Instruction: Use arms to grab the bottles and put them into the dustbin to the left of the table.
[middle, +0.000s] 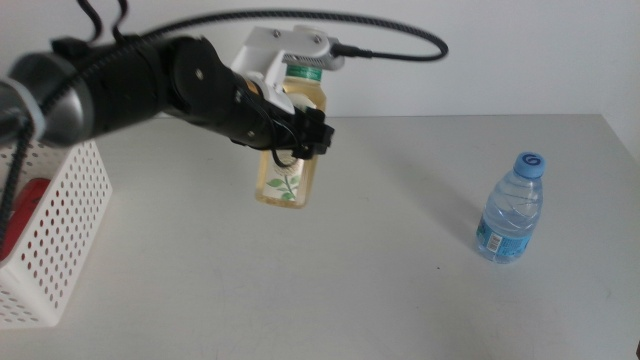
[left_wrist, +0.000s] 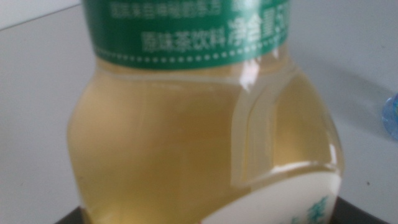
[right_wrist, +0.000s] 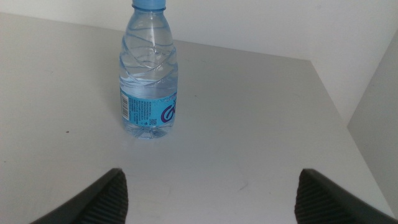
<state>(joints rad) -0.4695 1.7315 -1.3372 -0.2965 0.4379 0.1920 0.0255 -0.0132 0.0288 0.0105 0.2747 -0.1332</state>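
My left gripper (middle: 292, 135) is shut on the pale-yellow tea bottle (middle: 288, 165) with the green label, holding it upright over the middle of the table (middle: 380, 280). That bottle (left_wrist: 205, 124) fills the left wrist view. The clear water bottle (middle: 512, 210) with a blue cap stands at the right of the table. In the right wrist view the water bottle (right_wrist: 149, 74) stands ahead of my right gripper (right_wrist: 211, 199), which is open and apart from it. The white perforated dustbin (middle: 60, 230) sits at the left, with a red can (middle: 25, 205) showing inside.
The left arm's black cable (middle: 400, 35) loops above the tea bottle. The table's right edge (right_wrist: 348, 124) runs well away from the water bottle. A blue sliver of the water bottle (left_wrist: 392, 115) shows behind the tea bottle.
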